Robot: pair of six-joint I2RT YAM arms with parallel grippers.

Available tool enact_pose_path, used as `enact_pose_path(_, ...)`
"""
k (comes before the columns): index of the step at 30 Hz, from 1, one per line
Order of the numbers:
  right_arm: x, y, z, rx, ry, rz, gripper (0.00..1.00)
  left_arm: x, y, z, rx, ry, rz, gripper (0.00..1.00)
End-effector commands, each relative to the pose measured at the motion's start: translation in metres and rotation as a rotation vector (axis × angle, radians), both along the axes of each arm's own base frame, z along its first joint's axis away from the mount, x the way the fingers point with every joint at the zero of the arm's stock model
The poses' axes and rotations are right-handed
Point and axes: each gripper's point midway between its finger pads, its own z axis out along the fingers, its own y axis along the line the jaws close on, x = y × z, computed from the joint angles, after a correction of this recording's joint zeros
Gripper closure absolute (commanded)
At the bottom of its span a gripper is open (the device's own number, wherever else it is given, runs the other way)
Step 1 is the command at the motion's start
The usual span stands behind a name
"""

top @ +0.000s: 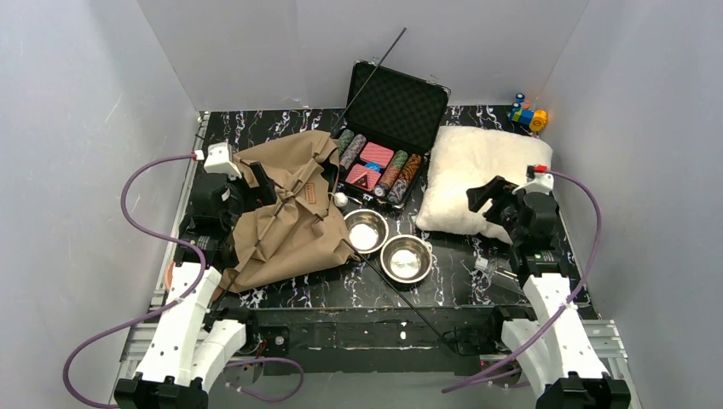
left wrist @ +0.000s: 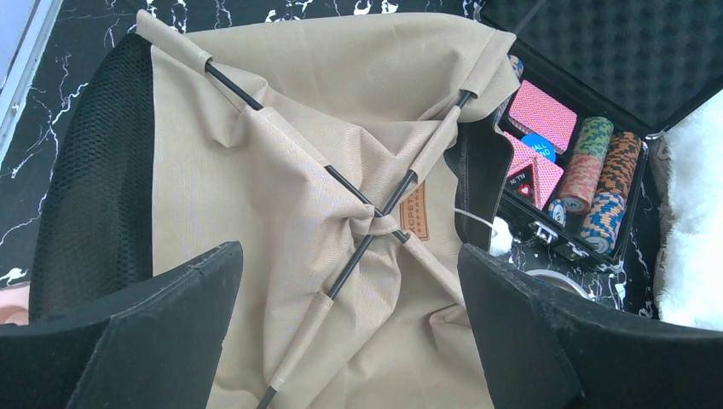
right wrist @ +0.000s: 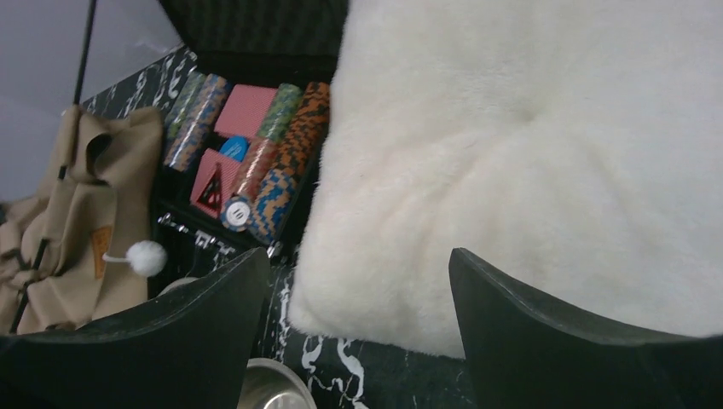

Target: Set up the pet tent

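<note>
Open poker chip case [top: 394, 128], lid up, chip rows and red card decks inside. This is the reference.

Left of case: pet tent [top: 286, 226], collapsed, tan fabric crumpled, reaching the case's left edge. One black pole [top: 375, 64] slants up past the lid's left corner.

Farther left: left gripper [top: 263, 186] above the fabric.

Front of case: a steel bowl [top: 366, 230] and a second steel bowl [top: 406, 258], side by side.

Right of case: white fluffy cushion [top: 482, 158], with the right gripper [top: 482, 198] over its near edge.

Right of the lid, farther back — small colourful toy [top: 528, 115].
</note>
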Motion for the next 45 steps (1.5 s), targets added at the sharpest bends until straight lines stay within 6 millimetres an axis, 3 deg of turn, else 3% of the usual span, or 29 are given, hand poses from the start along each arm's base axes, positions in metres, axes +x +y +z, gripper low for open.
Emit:
enact_pose_path(1, -0.001, 0.041, 0.05, -0.05, -0.125, 0.183, 0.14, 0.002, -0.002, 0.018, -0.014, -0.032, -0.005, 0.02)
enact_pose_path(9, -0.01, 0.114, 0.053, -0.2, -0.086, 0.4, 0.12, 0.001, 0.003, 0.009, 0.002, -0.005, 0.02, 0.02)
enact_pose_path(15, -0.013, 0.192, 0.032, -0.325, -0.003, 0.559, 0.17, 0.007, 0.015, -0.016, 0.007, 0.123, 0.097, 0.02)
enact_pose_path(18, -0.019, 0.235, 0.01, -0.372, 0.038, 0.647, 0.17, 0.011, 0.016, -0.022, -0.02, 0.156, 0.091, 0.02)
enact_pose_path(21, -0.026, 0.264, -0.008, -0.424, 0.073, 0.709, 0.22, 0.013, 0.019, -0.027, -0.036, 0.171, 0.101, 0.02)
enact_pose_path(27, -0.053, 0.316, -0.028, -0.384, 0.107, 0.877, 0.28, 0.02, 0.024, -0.042, -0.113, 0.237, 0.123, 0.02)
enact_pose_path(32, -0.07, 0.359, -0.021, -0.28, 0.074, 0.994, 0.25, 0.022, 0.029, -0.038, -0.158, 0.208, 0.122, 0.02)
enact_pose_path(36, -0.068, 0.383, -0.032, -0.293, 0.088, 1.019, 0.24, 0.021, 0.031, -0.037, -0.148, 0.201, 0.123, 0.02)
enact_pose_path(40, -0.06, 0.393, -0.049, -0.334, 0.111, 1.003, 0.26, 0.021, 0.032, -0.036, -0.14, 0.201, 0.126, 0.02)
enact_pose_path(42, -0.057, 0.396, -0.055, -0.357, 0.121, 0.994, 0.31, 0.02, 0.033, -0.036, -0.137, 0.201, 0.129, 0.02)
enact_pose_path(45, -0.057, 0.4, -0.054, -0.356, 0.121, 0.999, 0.48, 0.019, 0.035, -0.033, -0.132, 0.189, 0.138, 0.02)
